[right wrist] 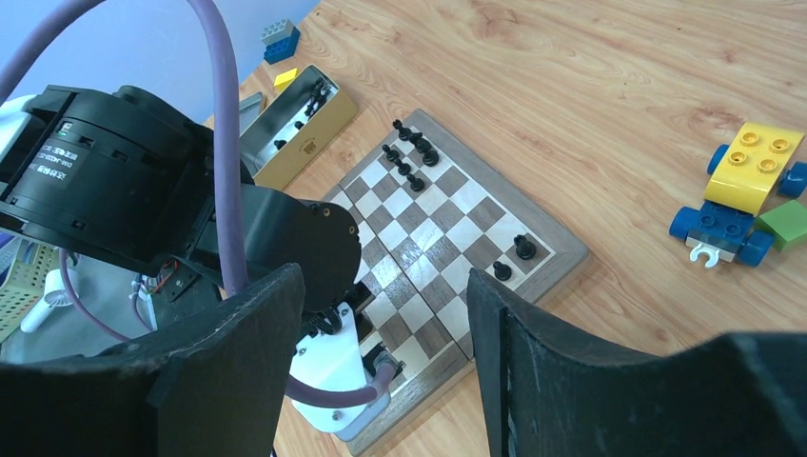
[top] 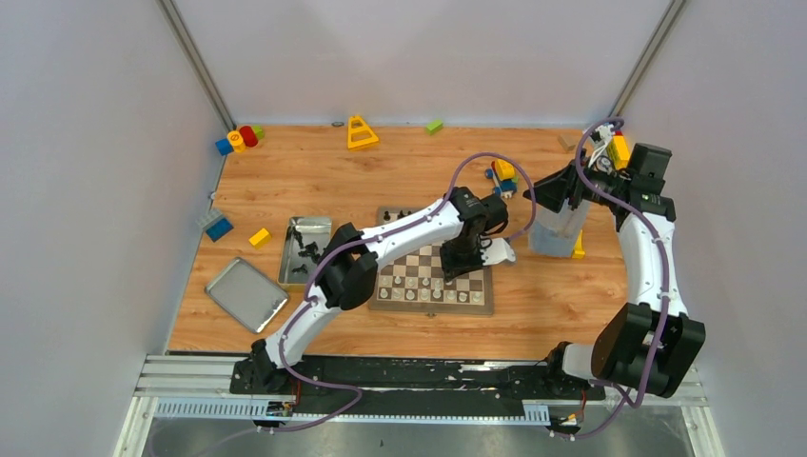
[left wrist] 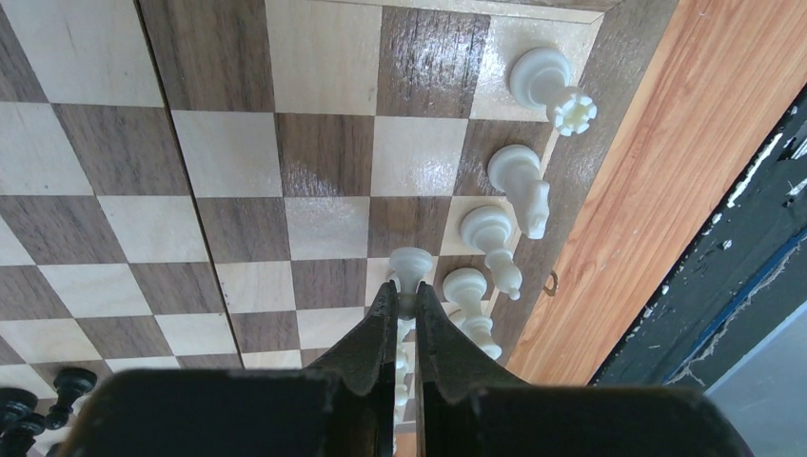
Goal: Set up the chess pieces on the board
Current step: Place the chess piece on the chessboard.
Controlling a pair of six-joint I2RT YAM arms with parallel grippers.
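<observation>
On the brown-and-cream wooden chessboard, my left claw clamps a pale white pawn; right claw apart, empty.
Likely light, stiff, slick: neck grip suits.

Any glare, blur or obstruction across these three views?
Left wrist: glare on the glossy board; left end effector soft near the lens, its white piece sharp. Right wrist: right end effector, dark, blocks the lower frame. Top external: even, soft light.
</observation>
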